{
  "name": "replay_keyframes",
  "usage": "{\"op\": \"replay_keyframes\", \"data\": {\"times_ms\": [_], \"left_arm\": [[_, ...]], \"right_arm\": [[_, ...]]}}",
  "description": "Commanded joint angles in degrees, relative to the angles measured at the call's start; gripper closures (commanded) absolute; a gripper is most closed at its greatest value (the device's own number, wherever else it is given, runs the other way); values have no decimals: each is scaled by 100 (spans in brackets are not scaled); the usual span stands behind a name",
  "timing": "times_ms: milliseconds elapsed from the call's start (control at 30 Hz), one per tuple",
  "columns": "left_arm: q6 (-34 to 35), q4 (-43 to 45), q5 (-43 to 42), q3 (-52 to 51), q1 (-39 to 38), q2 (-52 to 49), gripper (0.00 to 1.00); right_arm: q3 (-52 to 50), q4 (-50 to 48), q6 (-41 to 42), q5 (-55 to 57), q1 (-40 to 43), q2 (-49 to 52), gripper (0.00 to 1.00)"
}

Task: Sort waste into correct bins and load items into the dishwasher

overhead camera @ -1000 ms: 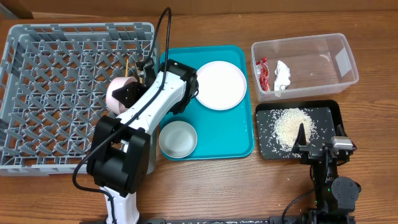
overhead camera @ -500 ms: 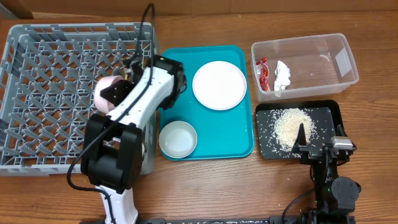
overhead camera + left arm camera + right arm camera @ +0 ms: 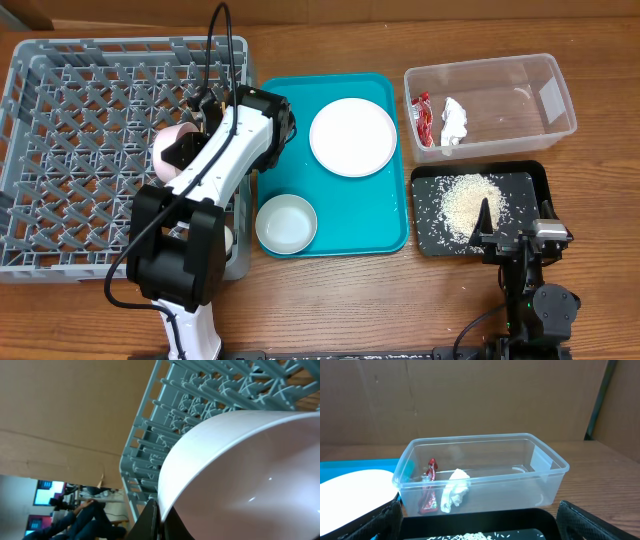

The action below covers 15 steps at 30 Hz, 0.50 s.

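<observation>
My left gripper (image 3: 188,148) is shut on the rim of a pale pinkish bowl (image 3: 167,152) and holds it tilted above the right part of the grey dish rack (image 3: 70,130). In the left wrist view the bowl (image 3: 240,470) fills the lower right of the frame, with the rack (image 3: 200,390) behind it. A large white plate (image 3: 352,137) and a smaller white dish (image 3: 286,222) sit on the teal tray (image 3: 385,225). The clear tub (image 3: 495,65) holds the red wrapper (image 3: 422,118) and white tissue (image 3: 453,122). My right gripper (image 3: 517,225) is open and empty at the front edge of the black tray (image 3: 535,180).
Loose rice lies in the black tray. In the right wrist view the tub (image 3: 485,440), wrapper (image 3: 429,492), tissue (image 3: 454,491) and plate (image 3: 355,490) show ahead. A white round thing (image 3: 229,238) is partly hidden under the left arm at the rack's front right corner.
My left arm has moved the bowl slightly leftward over the rack. The right arm has not moved.
</observation>
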<state>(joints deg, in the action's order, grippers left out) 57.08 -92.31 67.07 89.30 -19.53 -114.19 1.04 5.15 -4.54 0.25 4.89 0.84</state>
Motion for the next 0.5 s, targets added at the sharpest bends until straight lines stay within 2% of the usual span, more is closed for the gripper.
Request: {"op": "replay_keyframes", "data": {"times_ms": [0, 300, 400, 467], "left_arm": [[162, 275, -752, 85, -94, 20, 95], [160, 420, -1207, 85, -129, 20, 87], [125, 417, -1250, 85, -140, 20, 78], [-4, 415, -1252, 85, -140, 20, 68]], "right_arm": [[-57, -33, -20, 4, 7, -46, 0], [-57, -33, -22, 4, 7, -46, 0], [-57, -33, -22, 4, 7, -46, 0], [-57, -33, -22, 4, 7, -46, 0]]}}
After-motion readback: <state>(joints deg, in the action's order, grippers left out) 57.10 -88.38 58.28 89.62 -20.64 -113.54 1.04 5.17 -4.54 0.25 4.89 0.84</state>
